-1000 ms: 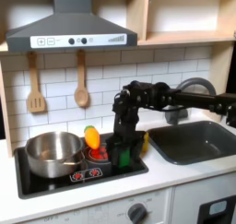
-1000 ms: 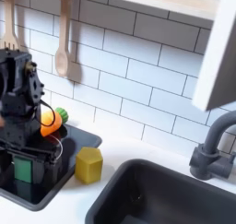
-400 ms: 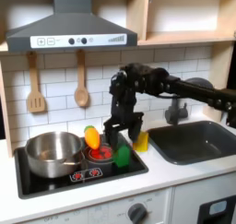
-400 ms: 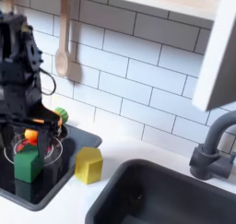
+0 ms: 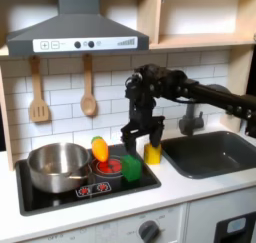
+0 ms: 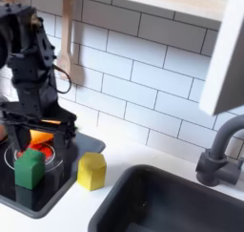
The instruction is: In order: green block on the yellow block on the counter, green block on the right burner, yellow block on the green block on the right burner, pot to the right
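White tiles backed the toy kitchen, and on the black hob the green block (image 5: 132, 168) (image 6: 30, 166) sat beside the right burner (image 5: 112, 170) (image 6: 46, 156), low beneath the jaws and apart from them. The jaws (image 5: 141, 135) (image 6: 36, 128) hung spread and released, grasping nothing. The yellow block (image 5: 152, 153) (image 6: 91, 170) stood on the pale bench (image 5: 190, 190) (image 6: 91, 208), just beside the jaws toward the first exterior view's right, between hob and sink (image 5: 208, 153). An orange-and-yellow toy (image 5: 100, 149) stood just past the jaws toward the first exterior view's left, near the silver pot (image 5: 56, 166), which sat farther that way on the hob. Two wooden utensils (image 5: 88, 92) hung on the wall above.
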{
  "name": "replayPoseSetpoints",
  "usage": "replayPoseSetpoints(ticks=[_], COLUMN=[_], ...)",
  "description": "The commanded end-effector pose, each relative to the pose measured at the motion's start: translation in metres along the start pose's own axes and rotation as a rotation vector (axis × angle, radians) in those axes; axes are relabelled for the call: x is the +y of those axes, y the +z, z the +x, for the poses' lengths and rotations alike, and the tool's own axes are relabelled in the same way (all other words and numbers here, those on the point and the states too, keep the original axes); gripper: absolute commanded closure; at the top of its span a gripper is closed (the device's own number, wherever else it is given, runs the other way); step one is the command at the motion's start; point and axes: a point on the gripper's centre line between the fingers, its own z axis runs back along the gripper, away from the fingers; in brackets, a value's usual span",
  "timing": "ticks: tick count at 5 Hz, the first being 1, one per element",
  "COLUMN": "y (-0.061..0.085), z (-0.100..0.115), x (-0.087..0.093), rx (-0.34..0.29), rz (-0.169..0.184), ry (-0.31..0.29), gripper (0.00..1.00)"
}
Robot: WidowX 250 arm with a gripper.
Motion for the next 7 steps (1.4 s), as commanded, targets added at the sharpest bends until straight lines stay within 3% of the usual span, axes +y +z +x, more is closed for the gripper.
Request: replayPoseSetpoints(ticks=[1, 2, 3, 7], y=[-0.009, -0.014, -0.017, -0.021], z=[-0.006, -0.008, -0.008, 0.010], x=[-0.012, -0.022, -0.027, -0.039], rx=[0.018, 0.016, 0.004, 0.001], rz=[0.002, -0.015, -0.010, -0.010], ry=[-0.063, -0.095, -0.131, -0.130], gripper=[0.00, 0.00, 0.00, 0.00])
